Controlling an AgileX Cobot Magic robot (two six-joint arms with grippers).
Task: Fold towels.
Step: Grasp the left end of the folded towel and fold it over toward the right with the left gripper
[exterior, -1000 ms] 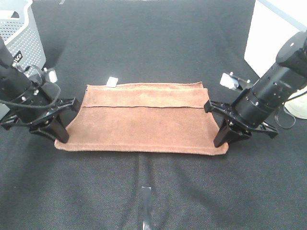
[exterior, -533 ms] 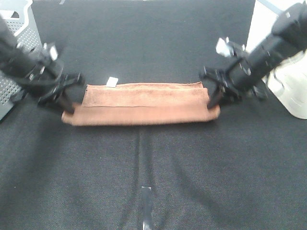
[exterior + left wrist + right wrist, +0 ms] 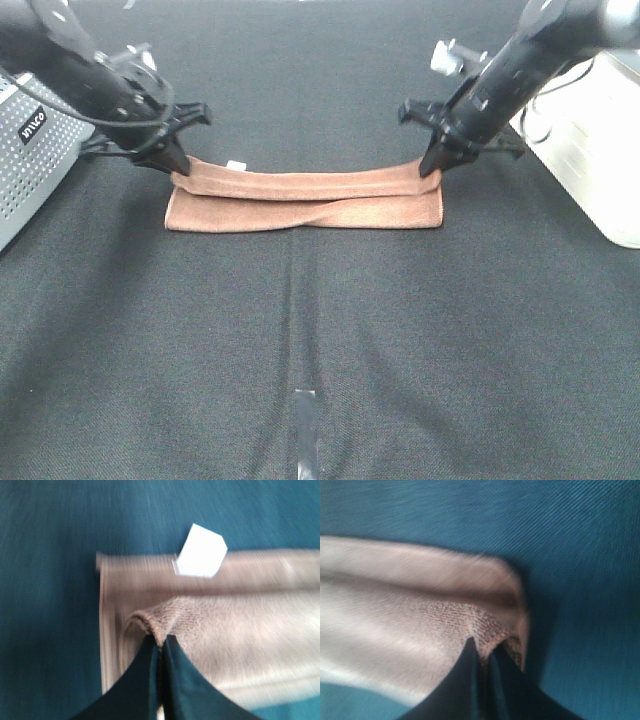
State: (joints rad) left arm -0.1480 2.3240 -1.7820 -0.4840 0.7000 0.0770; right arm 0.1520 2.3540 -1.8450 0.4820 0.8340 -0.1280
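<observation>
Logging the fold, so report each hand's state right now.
Left hand: closed, pinching an end of the towel.
Right hand: closed, pinching the towel's other end.

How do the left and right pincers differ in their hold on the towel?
Left pincer grips the towel end by the white tag; right pincer grips the untagged end. Left is near the grey basket, right near the white container. Both are shut on towel.

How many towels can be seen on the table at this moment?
1. The reddish-brown towel lies folded on the black table, its ends pinched by the left gripper and the right gripper. The inside of the grey basket is out of view.
</observation>
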